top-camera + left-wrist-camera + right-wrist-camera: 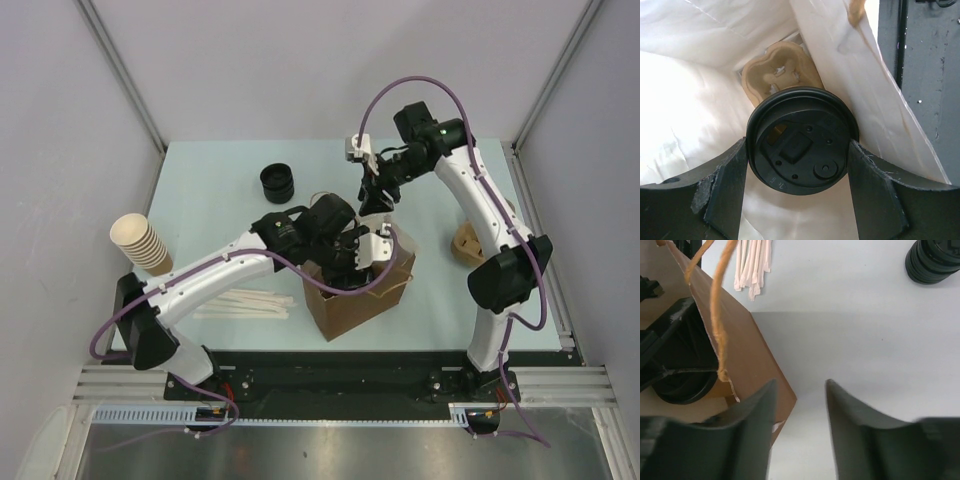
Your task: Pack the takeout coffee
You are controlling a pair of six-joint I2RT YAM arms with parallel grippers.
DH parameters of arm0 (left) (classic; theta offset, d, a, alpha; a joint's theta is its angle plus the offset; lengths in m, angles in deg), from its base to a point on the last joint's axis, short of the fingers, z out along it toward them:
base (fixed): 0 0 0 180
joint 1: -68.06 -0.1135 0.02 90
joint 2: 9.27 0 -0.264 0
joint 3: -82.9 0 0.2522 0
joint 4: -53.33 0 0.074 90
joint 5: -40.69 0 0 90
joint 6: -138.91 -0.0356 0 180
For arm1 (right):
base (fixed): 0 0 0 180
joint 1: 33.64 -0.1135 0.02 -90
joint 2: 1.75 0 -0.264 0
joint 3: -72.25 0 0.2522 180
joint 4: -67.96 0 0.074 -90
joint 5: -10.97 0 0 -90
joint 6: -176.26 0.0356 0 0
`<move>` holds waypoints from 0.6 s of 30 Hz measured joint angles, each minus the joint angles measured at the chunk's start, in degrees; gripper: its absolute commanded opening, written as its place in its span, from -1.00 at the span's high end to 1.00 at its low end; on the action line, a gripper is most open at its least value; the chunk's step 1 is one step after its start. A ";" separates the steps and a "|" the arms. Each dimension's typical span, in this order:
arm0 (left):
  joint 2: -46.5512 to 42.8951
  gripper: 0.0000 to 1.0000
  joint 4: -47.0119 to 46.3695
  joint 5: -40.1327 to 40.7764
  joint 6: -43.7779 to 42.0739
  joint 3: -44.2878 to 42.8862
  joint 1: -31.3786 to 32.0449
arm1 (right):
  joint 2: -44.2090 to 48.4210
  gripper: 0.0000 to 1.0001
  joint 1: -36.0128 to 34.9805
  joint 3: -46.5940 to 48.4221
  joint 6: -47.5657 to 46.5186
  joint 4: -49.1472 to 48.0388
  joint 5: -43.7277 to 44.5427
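Enclosing pale table, white walls; coffee in bag

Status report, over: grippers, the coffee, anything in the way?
Left gripper shut on takeout coffee, inside paper bag. Right gripper open beside bag. Cup carrier below, nothing between.

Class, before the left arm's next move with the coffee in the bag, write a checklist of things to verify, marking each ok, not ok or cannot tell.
1. Grip: the left gripper has a finger on each side of the takeout coffee at its black lid: ok.
2. The coffee is inside the walls of the paper bag: ok.
3. The pulp carrier lies at the bag bottom, beyond the cup: ok.
4. The cup is lined up with a carrier slot: cannot tell.
5. The right gripper is open, empty and outside the bag, beside its wall: ok.
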 measured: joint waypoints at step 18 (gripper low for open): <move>0.22 0.36 1.29 -0.22 -1.11 -0.02 -2.34 | -0.79 -0.79 2.05 14.27 7.69 0.79 0.96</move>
